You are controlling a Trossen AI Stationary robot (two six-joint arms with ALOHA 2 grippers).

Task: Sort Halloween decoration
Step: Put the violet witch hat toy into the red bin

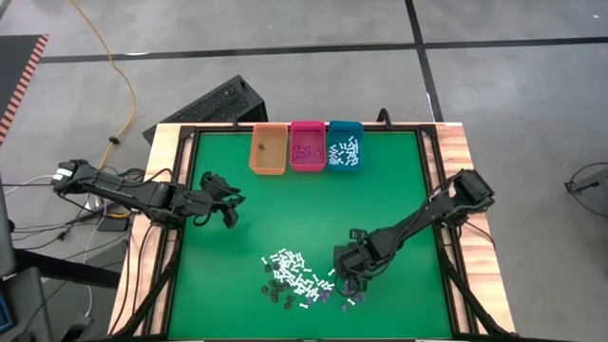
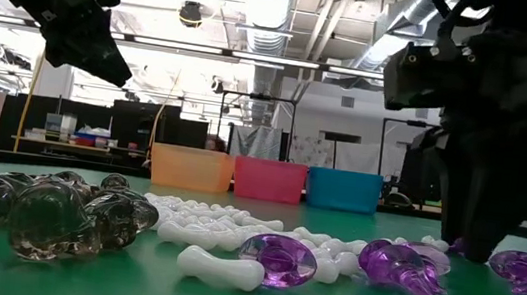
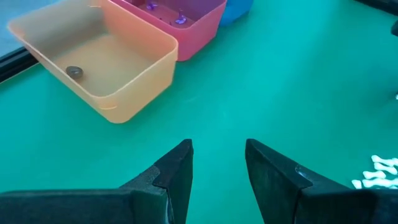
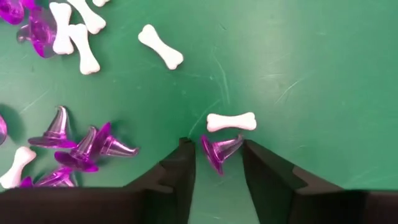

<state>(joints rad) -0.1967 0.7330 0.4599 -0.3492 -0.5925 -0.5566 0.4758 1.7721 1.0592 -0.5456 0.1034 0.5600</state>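
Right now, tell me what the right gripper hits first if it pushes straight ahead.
A purple witch hat already lies between the right gripper's open fingers; pushing on, it would probably meet the white bone just beyond, though depth is unclear.

- The right gripper (image 1: 348,282) is low over the near middle of the table, its arm stretched in from the right edge, fingers (image 4: 180,168) parted.
- The left gripper (image 1: 231,207) hangs raised by the left side, fingers (image 3: 177,171) apart and empty.
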